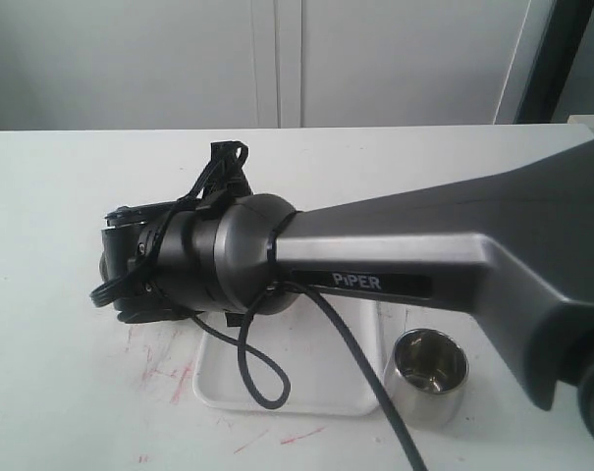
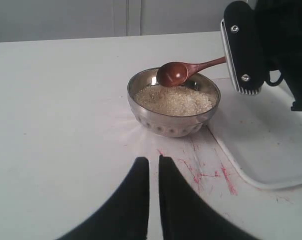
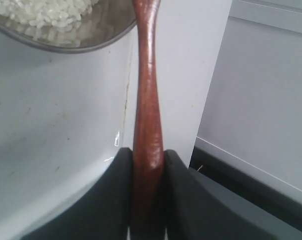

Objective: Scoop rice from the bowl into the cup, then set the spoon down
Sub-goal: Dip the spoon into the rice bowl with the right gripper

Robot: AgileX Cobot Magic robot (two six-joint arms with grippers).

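The steel bowl holds a pale heap of rice. Above the rice hangs the reddish-brown wooden spoon, its head looking empty. My right gripper is shut on the spoon handle, with the bowl and rice just beyond. My left gripper is slightly open with nothing in it, low over the table a short way from the bowl. The steel cup stands empty to the right of the tray. In the exterior view my right arm hides the bowl and the spoon.
A white tray lies between bowl and cup, under the right arm; it also shows as the tray beside the bowl. Red marks stain the white table. A dangling cable loops over the tray.
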